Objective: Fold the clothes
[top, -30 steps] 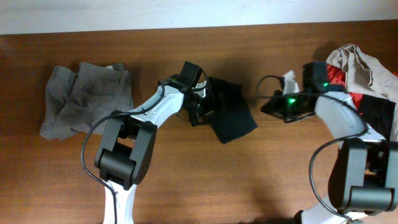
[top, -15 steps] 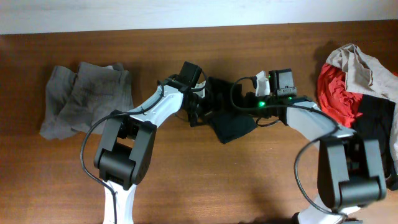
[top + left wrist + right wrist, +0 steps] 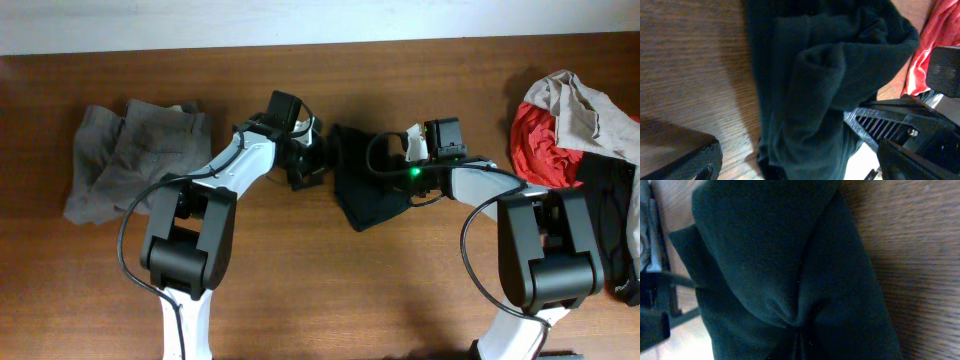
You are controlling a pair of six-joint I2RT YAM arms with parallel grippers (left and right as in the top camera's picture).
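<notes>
The left tool point(image 3: 303, 163) stands wide apart at the left edge of the crumpled black fabric T-shirt point(image 3: 365, 200) on the brown wooden table point(image 3: 300, 290). The right tool point(image 3: 398, 178) is pinched together on the shirt's right side. Grey fabric trousers point(image 3: 140, 155) lie well left of the shirt, and a red and beige fabric heap point(image 3: 560, 125) lies well right of it.

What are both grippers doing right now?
Left gripper: open, holding nothing.
Right gripper: closed on the black shirt.

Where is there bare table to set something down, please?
Free: bare table between the black garment and the near edge, and the strip along the back edge. Crowded: the middle, the grey trousers at left, the clothes pile at right.
</notes>
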